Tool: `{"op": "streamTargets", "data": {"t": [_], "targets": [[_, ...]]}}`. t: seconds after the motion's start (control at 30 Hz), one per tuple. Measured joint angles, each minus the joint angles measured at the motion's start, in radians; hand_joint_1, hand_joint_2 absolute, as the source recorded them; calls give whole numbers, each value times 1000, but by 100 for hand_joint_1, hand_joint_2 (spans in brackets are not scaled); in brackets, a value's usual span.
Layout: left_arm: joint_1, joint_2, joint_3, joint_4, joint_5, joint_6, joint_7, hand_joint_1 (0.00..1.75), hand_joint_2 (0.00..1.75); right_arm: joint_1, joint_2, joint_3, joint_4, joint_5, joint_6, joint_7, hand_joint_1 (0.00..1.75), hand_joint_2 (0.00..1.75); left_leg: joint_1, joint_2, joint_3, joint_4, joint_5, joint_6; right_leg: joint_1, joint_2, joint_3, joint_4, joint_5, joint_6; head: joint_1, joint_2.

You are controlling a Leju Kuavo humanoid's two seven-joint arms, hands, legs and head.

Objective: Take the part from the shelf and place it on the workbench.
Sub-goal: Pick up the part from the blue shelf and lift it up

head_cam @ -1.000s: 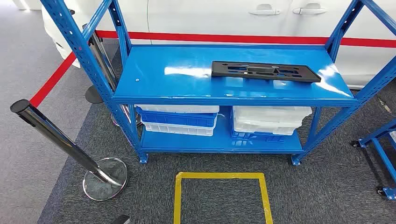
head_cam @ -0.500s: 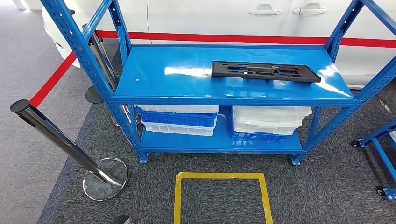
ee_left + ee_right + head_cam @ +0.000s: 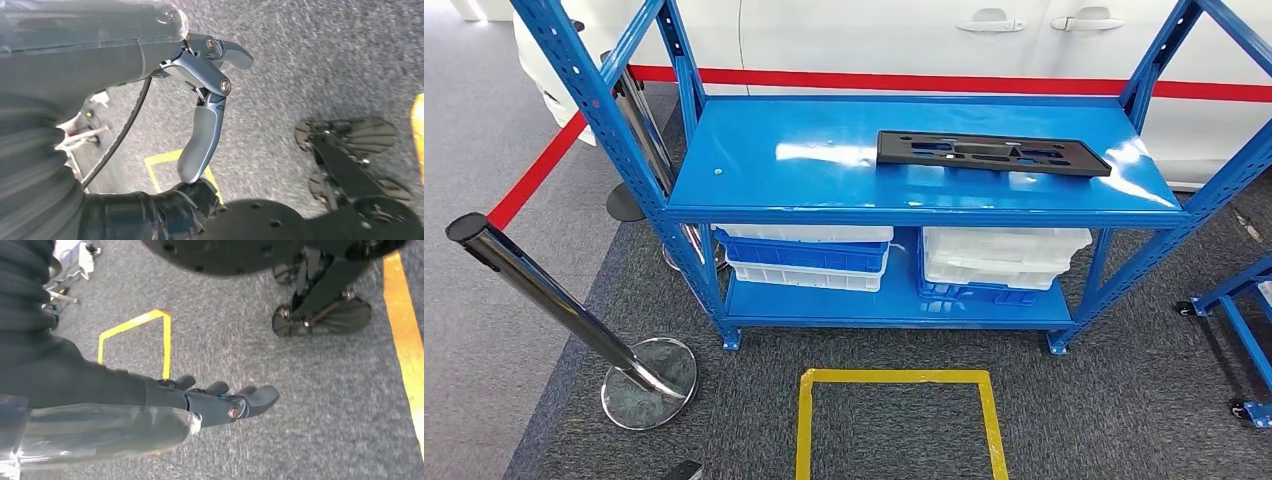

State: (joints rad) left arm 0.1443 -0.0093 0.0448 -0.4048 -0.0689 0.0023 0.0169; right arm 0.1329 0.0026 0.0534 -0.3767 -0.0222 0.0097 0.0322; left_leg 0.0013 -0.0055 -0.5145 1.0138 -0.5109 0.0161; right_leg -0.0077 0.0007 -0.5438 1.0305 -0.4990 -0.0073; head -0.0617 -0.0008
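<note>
A flat black plastic part [image 3: 993,153] with several cut-outs lies on the top deck of the blue shelf [image 3: 824,190], toward its right rear. My left hand [image 3: 207,95] hangs over the grey carpet with its fingers spread and nothing in it. My right hand [image 3: 225,402] also hangs above the carpet, fingers stretched out and empty. Both hands are far from the part.
White and blue bins [image 3: 809,257] and a stack of white trays [image 3: 1002,258] fill the lower shelf. A chrome stanchion [image 3: 564,310] leans at the left. A yellow taped square [image 3: 899,420] marks the floor before the shelf. A white car [image 3: 984,40] stands behind.
</note>
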Motion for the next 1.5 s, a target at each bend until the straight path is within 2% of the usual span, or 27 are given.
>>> {"op": "streamTargets", "data": {"t": [0.43,0.5,0.57,0.63,0.87,1.07,1.2,1.33,1.5], "targets": [[-63,-34,203,71,-292,-23,89,0,175,-88,-5,182,63,-99,21,132,0,175,2,6,2,0,0,0,2,8,0,0,1,1,0,0],[-74,-42,238,83,-338,-31,101,0,87,-105,-8,217,76,-114,23,149,0,175,2,7,2,0,0,0,3,9,1,0,1,1,1,0],[-85,-51,274,94,-385,-39,112,0,0,-122,-9,249,90,-128,27,166,0,87,3,9,3,0,-1,0,4,11,1,-1,1,1,1,0],[-97,-59,310,107,-430,-45,124,0,0,-138,-10,279,105,-143,31,182,0,0,3,10,4,0,-1,0,4,13,2,-1,1,1,1,0],[-124,-84,420,139,-542,-56,151,0,0,-159,-14,358,150,-211,52,205,0,0,5,12,5,0,-3,0,5,15,3,-1,1,1,1,0],[-143,-107,518,160,-599,-51,165,0,0,-152,5,369,173,-340,45,125,0,0,4,13,1,0,-3,0,4,13,2,-1,1,1,0,0],[-150,-116,569,170,-612,-47,163,0,175,-166,34,369,172,-398,13,12,0,0,4,12,1,0,-3,0,4,11,3,-1,1,1,0,0],[-150,-120,602,177,-627,-45,154,0,175,-178,30,367,138,-414,-2,-133,0,0,3,12,1,0,-3,0,4,11,3,-1,2,2,1,0],[-153,-116,612,180,-651,-53,143,0,175,-229,-43,335,91,-417,38,-226,0,0,1,12,3,1,-2,1,1,10,3,-1,3,5,0,0]]}}
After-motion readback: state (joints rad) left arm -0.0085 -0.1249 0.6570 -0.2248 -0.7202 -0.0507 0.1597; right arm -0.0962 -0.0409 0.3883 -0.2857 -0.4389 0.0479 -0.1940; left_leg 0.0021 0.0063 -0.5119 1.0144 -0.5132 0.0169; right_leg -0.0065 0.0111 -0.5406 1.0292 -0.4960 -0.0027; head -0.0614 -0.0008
